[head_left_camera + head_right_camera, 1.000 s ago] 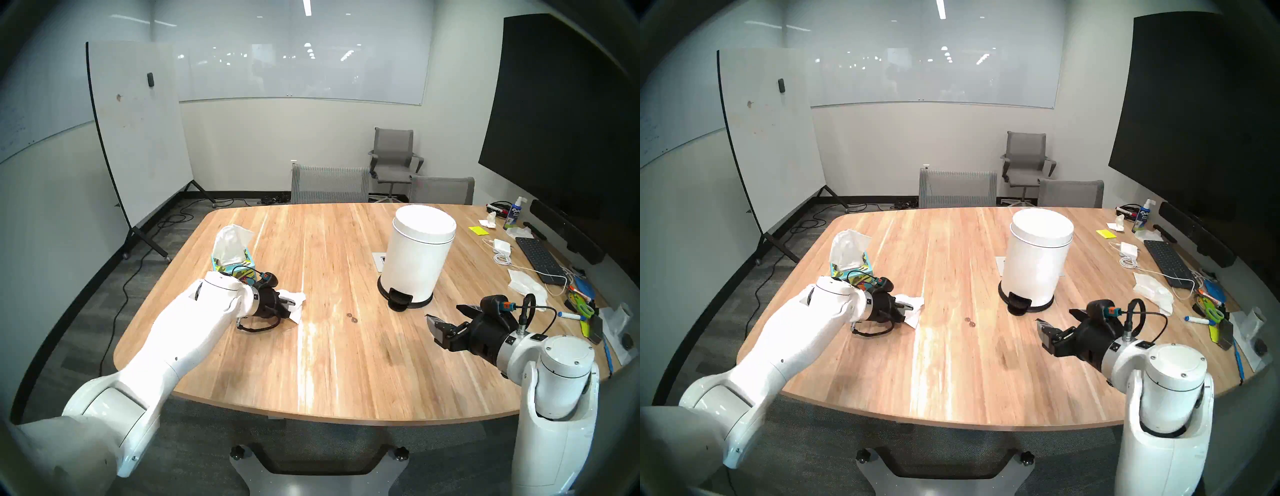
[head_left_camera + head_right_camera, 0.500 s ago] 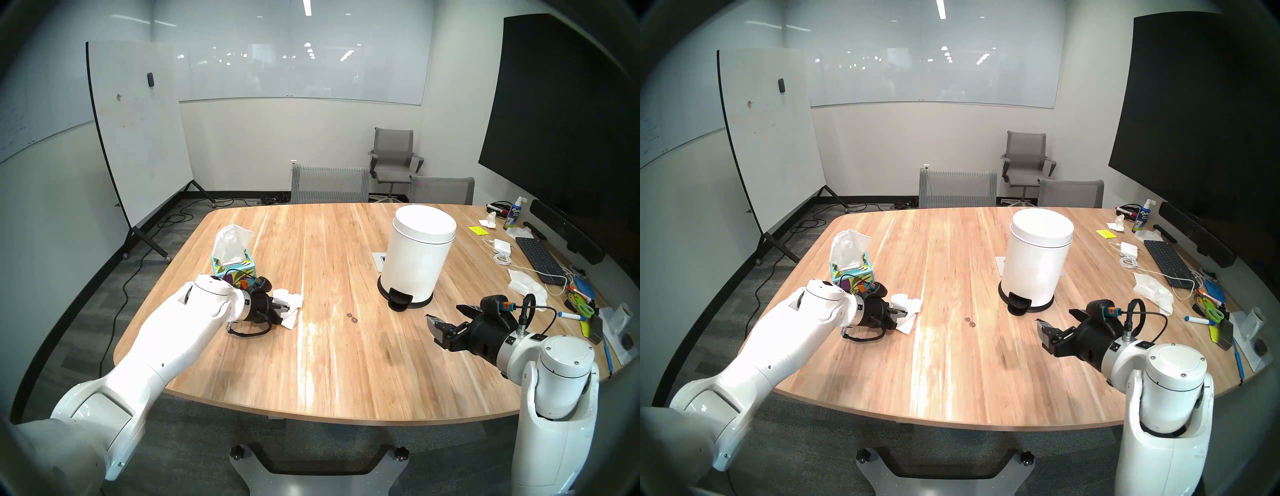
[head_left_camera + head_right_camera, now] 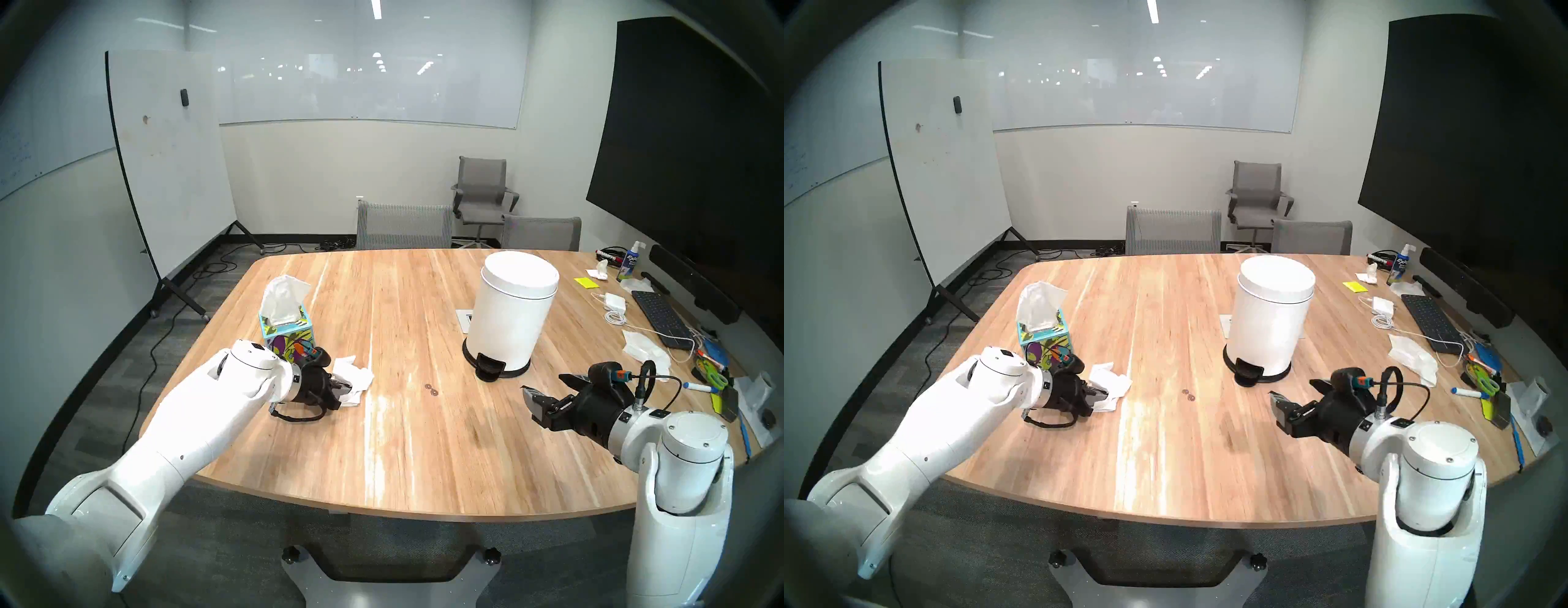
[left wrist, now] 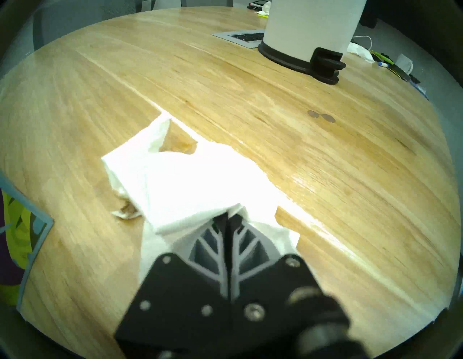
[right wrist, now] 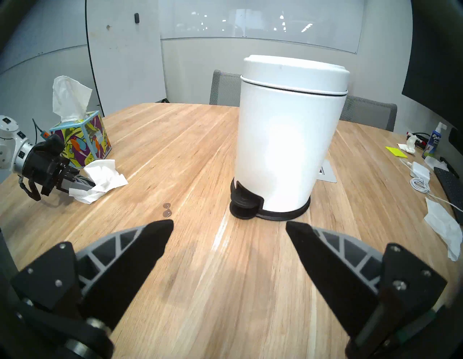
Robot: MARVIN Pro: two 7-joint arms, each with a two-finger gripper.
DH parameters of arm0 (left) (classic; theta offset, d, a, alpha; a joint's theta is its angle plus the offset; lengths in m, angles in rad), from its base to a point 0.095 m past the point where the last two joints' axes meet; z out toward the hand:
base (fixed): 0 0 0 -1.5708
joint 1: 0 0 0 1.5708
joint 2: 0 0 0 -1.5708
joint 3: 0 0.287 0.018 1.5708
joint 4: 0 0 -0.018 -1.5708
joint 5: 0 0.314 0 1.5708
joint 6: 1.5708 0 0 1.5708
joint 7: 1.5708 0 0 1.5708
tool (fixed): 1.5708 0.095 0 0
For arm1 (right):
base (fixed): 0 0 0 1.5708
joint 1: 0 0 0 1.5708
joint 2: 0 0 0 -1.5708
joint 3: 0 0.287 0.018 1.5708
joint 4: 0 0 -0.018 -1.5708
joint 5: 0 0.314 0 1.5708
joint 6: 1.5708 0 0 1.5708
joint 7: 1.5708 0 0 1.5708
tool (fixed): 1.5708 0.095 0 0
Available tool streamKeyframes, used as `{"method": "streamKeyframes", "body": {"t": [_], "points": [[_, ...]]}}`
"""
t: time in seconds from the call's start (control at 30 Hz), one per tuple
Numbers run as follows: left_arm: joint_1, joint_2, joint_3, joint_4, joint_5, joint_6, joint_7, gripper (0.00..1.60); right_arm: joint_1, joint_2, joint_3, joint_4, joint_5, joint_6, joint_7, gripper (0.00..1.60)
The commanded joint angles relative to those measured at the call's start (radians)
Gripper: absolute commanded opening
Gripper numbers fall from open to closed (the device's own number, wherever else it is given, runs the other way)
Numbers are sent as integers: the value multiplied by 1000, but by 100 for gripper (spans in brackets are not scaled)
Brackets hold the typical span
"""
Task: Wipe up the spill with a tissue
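Head stereo left: you see a pale wood-grain table [image 3: 403, 446] with a rounded edge. The left pincer [image 3: 344, 387] is pressed together on the tissue [image 3: 356, 375], a crumpled thin white sheet lying on the wood. Just behind it stands a cube-shaped tissue box [image 3: 290, 335] with leaf print. The spill [image 3: 430, 389], two small round dark spots, sits well to the right of the tissue, apart from it. The right pincer [image 3: 547, 388] hangs above the table, spread, holding nothing. A smooth white cylindrical pedal bin [image 3: 511, 314] stands beyond the spill.

Head stereo right: much the same for you. Tissue [image 3: 1108, 384] in the left pincer [image 3: 1100, 397]; spill [image 3: 1188, 394] on bare wood between the two arms; a keyboard [image 3: 1429, 320] and loose clutter along the right edge.

Left wrist: your ribbed grey fingers [image 4: 220, 253] meet at the tips, the soft white tissue [image 4: 185, 180] bunched over them. The spill [image 4: 321, 116] lies farther on, nothing between; the bin's black base [image 4: 298, 59] stands beyond.

Right wrist: your black-tipped fingers [image 5: 150, 240] stand wide apart. The spill [image 5: 166, 210] lies just ahead on the left, the bin [image 5: 288, 140] ahead on the right, and the tissue [image 5: 104, 179] at far left.
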Motion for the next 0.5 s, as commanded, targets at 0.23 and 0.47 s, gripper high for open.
{"method": "streamKeyframes", "body": {"t": [0.23, 0.47], "points": [[152, 33, 49, -166, -46, 77, 73, 0, 3, 1, 2, -18, 1, -2, 0, 160], [140, -36, 37, -192, -55, 121, 197, 0, 2, 1, 2, -20, 1, -1, 0, 160]]}}
